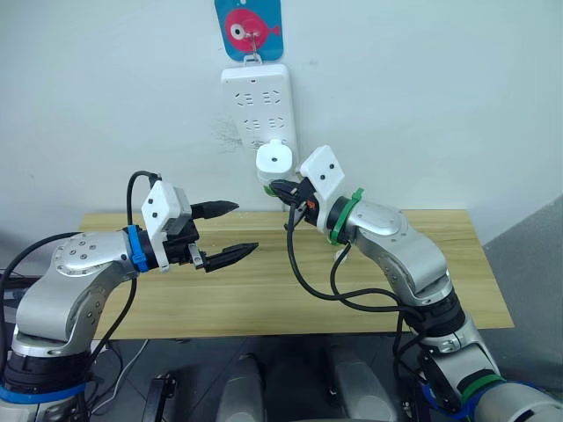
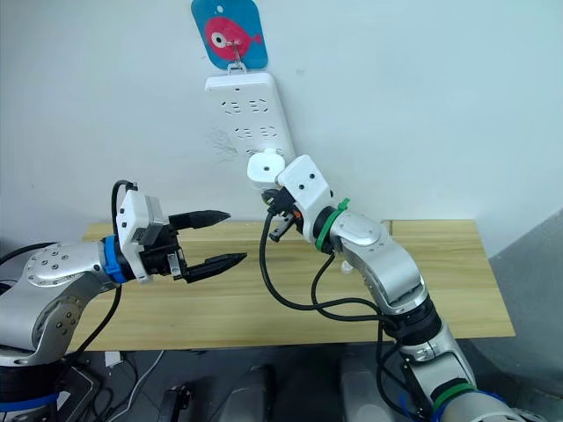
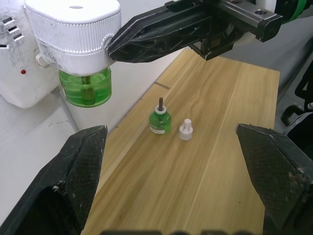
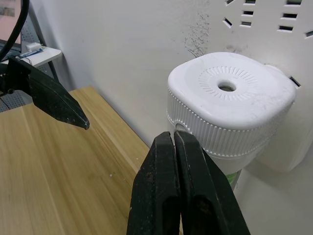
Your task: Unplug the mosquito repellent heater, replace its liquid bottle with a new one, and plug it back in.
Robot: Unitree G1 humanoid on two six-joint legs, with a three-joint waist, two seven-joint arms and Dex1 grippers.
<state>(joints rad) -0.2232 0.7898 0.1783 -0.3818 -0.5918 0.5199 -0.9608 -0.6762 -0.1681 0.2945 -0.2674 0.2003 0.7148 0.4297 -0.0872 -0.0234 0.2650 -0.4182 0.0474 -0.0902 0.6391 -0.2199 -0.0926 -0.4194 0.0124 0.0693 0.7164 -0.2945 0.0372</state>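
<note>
Here my right gripper, fingers pressed together, touches the mosquito repellent heater plugged into the power strip; my left gripper hovers wide, well apart.

White heater (ribbed rim), green bottle.

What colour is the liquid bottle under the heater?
Translucent green bottle, clearest in the left wrist view.
</note>
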